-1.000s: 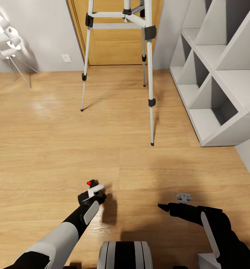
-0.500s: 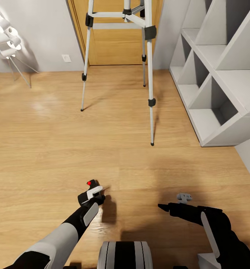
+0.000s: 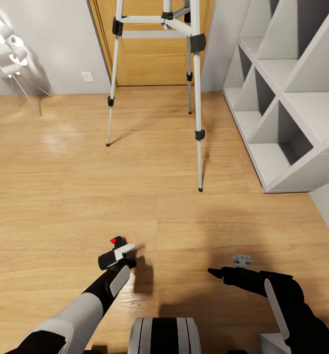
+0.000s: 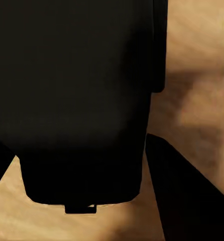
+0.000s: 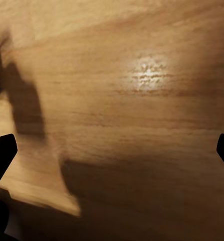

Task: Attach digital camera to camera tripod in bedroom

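The digital camera, black with a red button on top, is held low over the wood floor by my left gripper, which is shut on it. In the left wrist view the camera's dark body sits between the black fingers. The camera tripod stands ahead by the door with its silver legs spread; its head is cut off above the picture. My right gripper hovers over the floor at the lower right, open and empty, its fingertips far apart.
A white cube shelf lines the right wall. The oak door is behind the tripod. A white lamp on thin legs stands at the far left. Bare plank floor lies between me and the tripod.
The left gripper has turned a little, so the camera's black body now sticks out further to the left. The right arm and the view are unchanged.
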Controlling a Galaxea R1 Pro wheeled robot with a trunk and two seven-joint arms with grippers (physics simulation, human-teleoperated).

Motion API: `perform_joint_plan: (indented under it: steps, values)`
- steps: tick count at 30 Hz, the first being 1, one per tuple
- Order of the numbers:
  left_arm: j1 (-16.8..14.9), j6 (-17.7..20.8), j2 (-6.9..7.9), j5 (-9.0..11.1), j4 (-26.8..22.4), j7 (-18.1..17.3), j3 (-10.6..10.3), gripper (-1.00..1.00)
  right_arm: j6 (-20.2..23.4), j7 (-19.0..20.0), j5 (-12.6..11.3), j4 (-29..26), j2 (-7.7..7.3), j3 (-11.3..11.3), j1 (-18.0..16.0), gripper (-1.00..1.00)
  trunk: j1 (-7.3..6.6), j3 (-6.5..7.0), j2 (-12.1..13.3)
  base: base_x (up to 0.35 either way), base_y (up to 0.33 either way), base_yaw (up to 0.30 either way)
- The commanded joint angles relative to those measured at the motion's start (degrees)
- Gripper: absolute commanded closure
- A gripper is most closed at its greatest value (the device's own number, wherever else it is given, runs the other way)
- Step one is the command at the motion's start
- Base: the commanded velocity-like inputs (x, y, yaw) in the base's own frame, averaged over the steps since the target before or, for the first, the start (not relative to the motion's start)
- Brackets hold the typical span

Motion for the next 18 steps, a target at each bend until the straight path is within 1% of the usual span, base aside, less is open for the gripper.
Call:
perform_joint_plan:
  steps: [1,2,4,5,7,9,10,12,13,14,18]
  values:
    - [0.0,0.37,0.04,0.14,-0.39,0.5,-0.48,1.0,0.39,0.03,-0.28,-0.03,0.0,-0.06,-0.03,-1.0,-0.01,-0.04,-0.01,0.0,0.0,0.0]
    - [0.0,0.39,0.03,0.1,-1.25,0.53,-0.48,1.0,0.39,0.05,-0.28,-0.03,0.0,-0.08,-0.03,-1.0,-0.01,-0.04,-0.01,0.0,0.0,0.0]
    - [0.0,0.92,0.1,0.06,-6.55,0.97,-0.43,1.0,0.41,0.07,-0.28,-0.03,0.0,-0.15,-0.03,-1.0,-0.01,-0.04,-0.01,0.0,0.0,0.0]
    - [0.0,1.15,0.1,0.05,-8.11,1.09,-0.42,1.0,0.42,0.08,-0.28,-0.03,0.0,-0.16,-0.03,-1.0,-0.01,-0.04,-0.01,0.0,0.0,0.0]
    - [0.0,2.93,0.03,0.04,-15.21,1.66,-0.51,1.0,0.46,0.13,-0.33,-0.05,0.0,-0.25,-0.04,-1.0,-0.01,-0.04,-0.01,0.0,0.0,0.0]
    - [0.0,4.68,-0.08,0.1,-18.71,1.85,-0.56,1.0,0.5,0.14,-0.35,-0.04,-0.02,-0.28,-0.03,-1.0,-0.01,-0.04,-0.01,0.0,0.0,0.0]
    - [0.0,7.13,-0.24,0.11,-21.98,2.06,-0.59,1.0,0.5,0.15,-0.35,-0.04,-0.01,-0.31,-0.03,-1.0,-0.01,-0.04,-0.01,0.0,0.0,0.0]
    - [0.02,13.34,-0.49,0.12,-27.69,2.67,-0.63,1.0,0.54,0.17,-0.36,-0.09,0.0,-0.36,-0.03,-1.0,-0.01,-0.04,-0.01,0.0,0.0,0.0]
    - [0.1,14.95,-0.53,0.12,-29.0,2.93,-0.65,1.0,0.55,0.17,-0.36,-0.09,0.0,-0.37,-0.03,-1.0,-0.01,-0.04,-0.01,0.0,0.0,0.0]
    - [1.6,25.52,-0.56,0.2,-51.31,8.97,-0.9,1.0,0.5,0.1,-0.29,-0.31,0.0,-0.14,-0.03,-1.0,-0.01,-0.04,-0.01,0.0,0.0,0.0]
    - [1.65,25.61,-0.57,0.21,-51.53,9.04,-0.91,1.0,0.5,0.09,-0.28,-0.3,0.0,-0.15,-0.03,-1.0,-0.01,-0.04,-0.01,0.0,0.0,0.0]
